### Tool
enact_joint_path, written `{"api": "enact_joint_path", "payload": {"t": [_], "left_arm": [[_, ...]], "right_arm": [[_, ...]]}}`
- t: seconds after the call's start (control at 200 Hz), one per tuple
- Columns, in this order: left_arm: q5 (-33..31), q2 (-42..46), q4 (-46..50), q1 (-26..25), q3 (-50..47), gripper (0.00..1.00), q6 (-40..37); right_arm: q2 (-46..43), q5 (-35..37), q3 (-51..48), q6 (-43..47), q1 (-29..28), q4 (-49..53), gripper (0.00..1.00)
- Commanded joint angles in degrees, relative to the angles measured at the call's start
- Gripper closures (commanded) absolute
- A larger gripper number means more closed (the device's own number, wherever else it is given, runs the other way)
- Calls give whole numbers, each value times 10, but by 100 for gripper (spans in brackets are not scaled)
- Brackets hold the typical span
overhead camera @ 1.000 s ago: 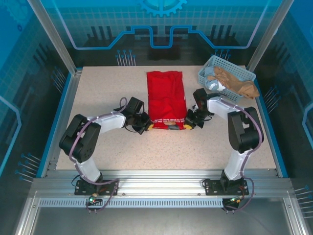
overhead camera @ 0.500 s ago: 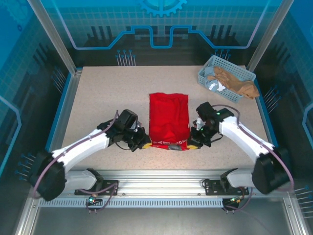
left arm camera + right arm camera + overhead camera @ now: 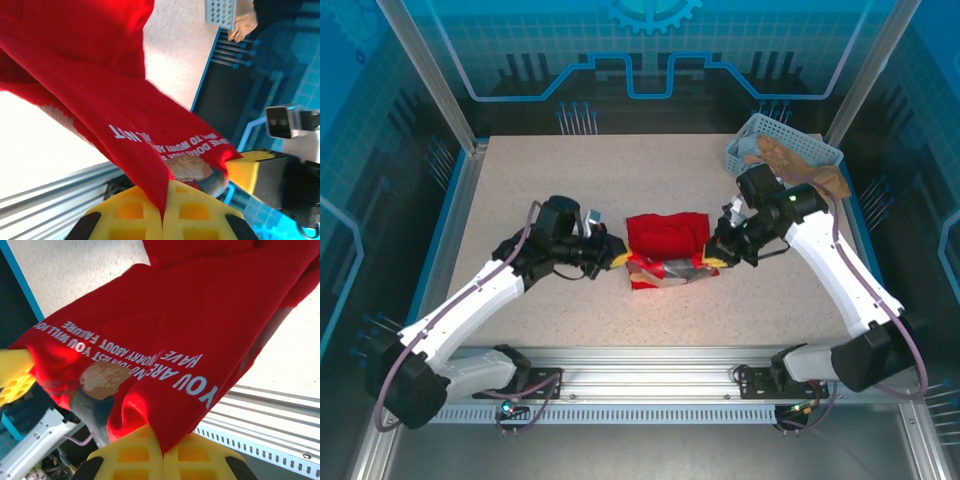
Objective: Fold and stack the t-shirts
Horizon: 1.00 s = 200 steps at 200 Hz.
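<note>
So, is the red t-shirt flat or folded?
Mid-fold: left gripper and right gripper hold the red t-shirt up by its printed edge; the rest lies on the table.

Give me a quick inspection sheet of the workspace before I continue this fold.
Surface: speckled table, no spills seen.
Job's things: red t-shirt, near hem lifted, far part lying on the table.
Clutter: pale blue basket at the far right corner, holding crumpled cloth.
Grippers: left gripper and right gripper each shut on the hem.
Cables: purple cable along the left arm, off the shirt.
Surroundings: blue panelled enclosure, aluminium frame.
</note>
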State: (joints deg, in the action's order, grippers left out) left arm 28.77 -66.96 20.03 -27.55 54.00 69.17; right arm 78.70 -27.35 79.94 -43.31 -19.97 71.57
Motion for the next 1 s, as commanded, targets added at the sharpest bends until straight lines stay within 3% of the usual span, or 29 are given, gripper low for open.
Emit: {"api": "enact_joint_path", "payload": {"t": [0.0,0.27,0.475,0.505,0.595,0.635,0.685,0.775,0.855,0.995], "left_arm": [[10,-47,-22,20,41,100,2],[16,-188,-22,54,126,100,-15],[42,-375,-52,83,264,100,-20],[41,-406,-38,87,295,96,-25],[18,-484,11,106,383,78,-47],[8,-506,17,113,410,75,-50],[-8,-522,39,118,436,71,-54],[-45,-508,71,114,450,53,-78],[-71,-472,95,100,425,52,-96],[-74,-413,24,50,307,59,-55]], "right_arm": [[50,-1,25,-4,23,19,100],[186,26,116,3,61,-25,100],[303,39,181,-6,103,-68,100],[324,33,194,-8,110,-84,100],[409,20,273,9,128,-113,67],[452,25,336,26,135,-101,57],[495,34,417,50,139,-78,50],[525,54,511,70,145,-27,43],[487,78,474,86,144,-25,43],[377,82,255,90,132,-105,53]]}}
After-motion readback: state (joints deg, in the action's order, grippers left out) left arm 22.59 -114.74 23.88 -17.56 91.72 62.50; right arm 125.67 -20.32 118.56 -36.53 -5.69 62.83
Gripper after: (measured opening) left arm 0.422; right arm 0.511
